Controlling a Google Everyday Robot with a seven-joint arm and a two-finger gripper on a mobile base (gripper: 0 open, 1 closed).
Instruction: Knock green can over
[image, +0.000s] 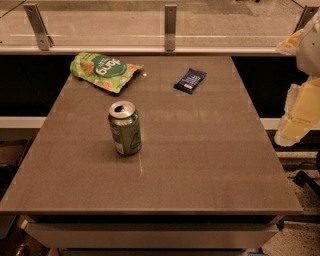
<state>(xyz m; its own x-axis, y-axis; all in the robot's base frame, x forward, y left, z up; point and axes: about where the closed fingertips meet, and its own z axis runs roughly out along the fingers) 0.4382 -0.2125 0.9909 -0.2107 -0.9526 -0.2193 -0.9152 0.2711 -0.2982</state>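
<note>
Here's the table (200, 165), a broad brown glossy top filling most of the view, and everything gets placed off the green can (125, 129) standing on it. Behind the can, past the table's far edge, a glass barrier (100, 25) runs across on metal posts (170, 27).

Over to the can's right, well apart and off the side of the table, there's the tool (299, 115), a pale yellowish shape hanging at the picture's edge, above floor level and touching nothing. Spread or closed? Spread wide.

Next down in size, the green snack bag (104, 70): it lies flat and crinkled behind the can and a little to its left, near the table's far left corner, clear of the can.

Now the green can itself: upright, left of the table's middle, silver top facing up with the dark opening showing, pale marks low on its side. Nothing touches it.

Smallest of all, a dark blue wrapper (190, 80) lies flat behind the can and to its right, angled, near the far edge.
</note>
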